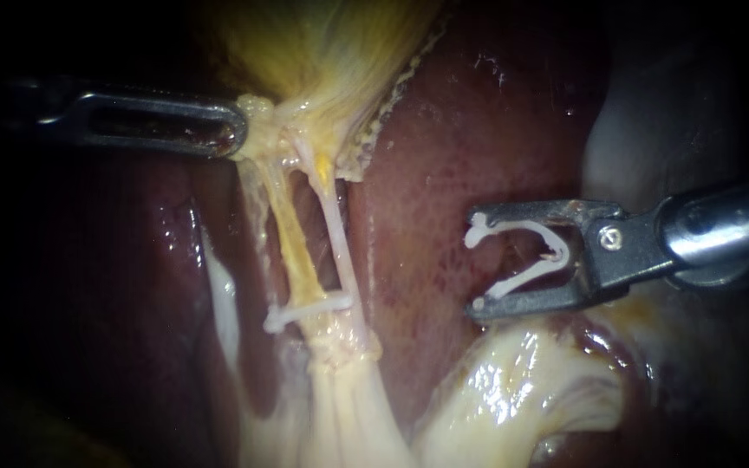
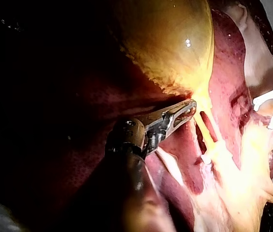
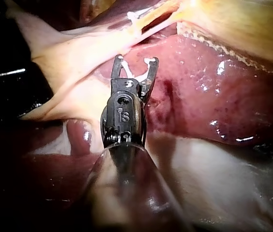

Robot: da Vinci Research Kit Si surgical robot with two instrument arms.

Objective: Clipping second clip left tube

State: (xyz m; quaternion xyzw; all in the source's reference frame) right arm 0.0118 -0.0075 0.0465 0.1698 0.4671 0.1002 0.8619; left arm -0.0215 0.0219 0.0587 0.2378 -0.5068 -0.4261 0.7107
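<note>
From the left, the left instrument (image 1: 237,130) reaches in with its jaws clamped on the yellow neck of the gallbladder (image 1: 322,43). Below that grip two tubes run down side by side: the yellowish left tube (image 1: 292,247), then the paler right tube (image 1: 337,238). A closed clip (image 1: 305,310) already lies across the left tube's lower end. Further right is bare dark liver (image 1: 444,156), and over it, well apart from the tubes, the right instrument (image 1: 483,260) holds its jaws spread wide, both pressing an open clip (image 1: 517,282) seated between them, its mouth facing the tubes.
</note>
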